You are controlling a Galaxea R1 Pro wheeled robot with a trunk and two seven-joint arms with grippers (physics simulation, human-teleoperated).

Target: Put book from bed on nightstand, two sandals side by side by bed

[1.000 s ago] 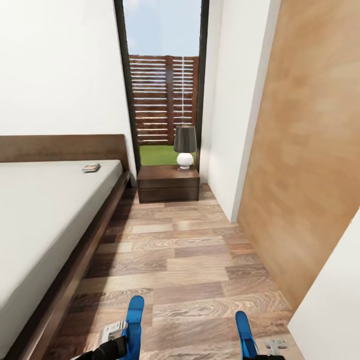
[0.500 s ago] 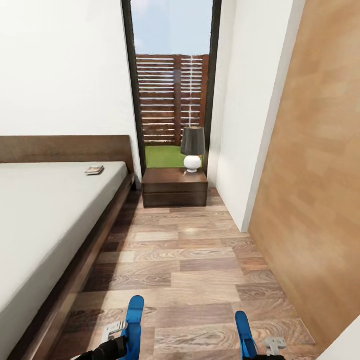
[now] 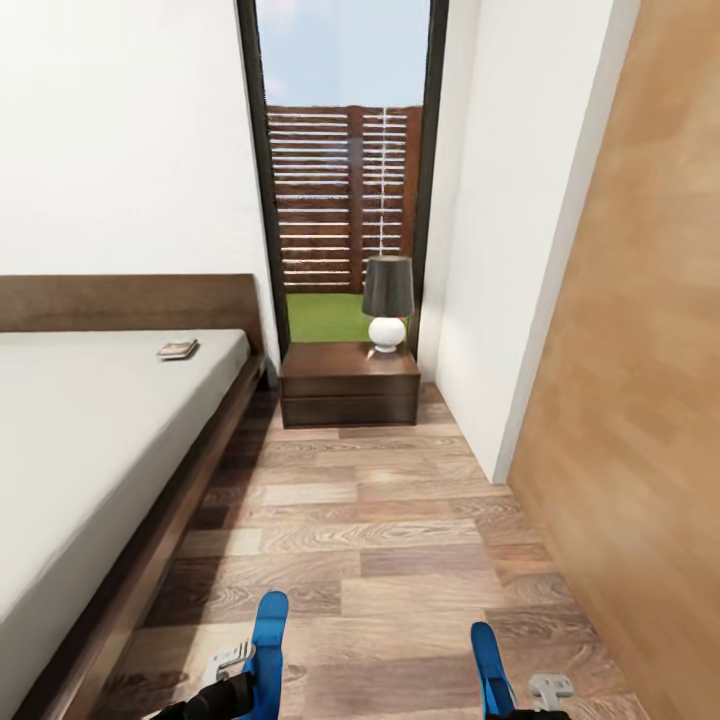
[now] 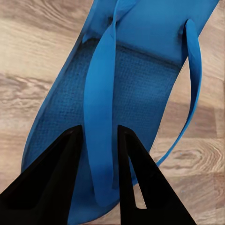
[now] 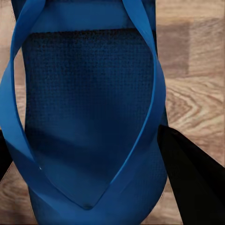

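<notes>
Floor (image 3: 400, 520): brown wood planks, strong grain, slight sheen. Bed frame (image 3: 130, 590) and headboard (image 3: 130, 302): dark wood, matt. Mattress (image 3: 80, 440): plain pale grey, smooth, cloth-like. Nightstand (image 3: 349, 385): dark reddish wood, glossy top. Sandals (image 4: 136, 98) (image 5: 89, 117): bright blue, footbed finely textured and matt, straps smooth. Walls (image 3: 120, 140): white, flat matt.

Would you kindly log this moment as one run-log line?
left gripper: shut on sandal strap | right gripper: holds other sandal | book: on bed | nightstand: ahead, lamp on top
</notes>
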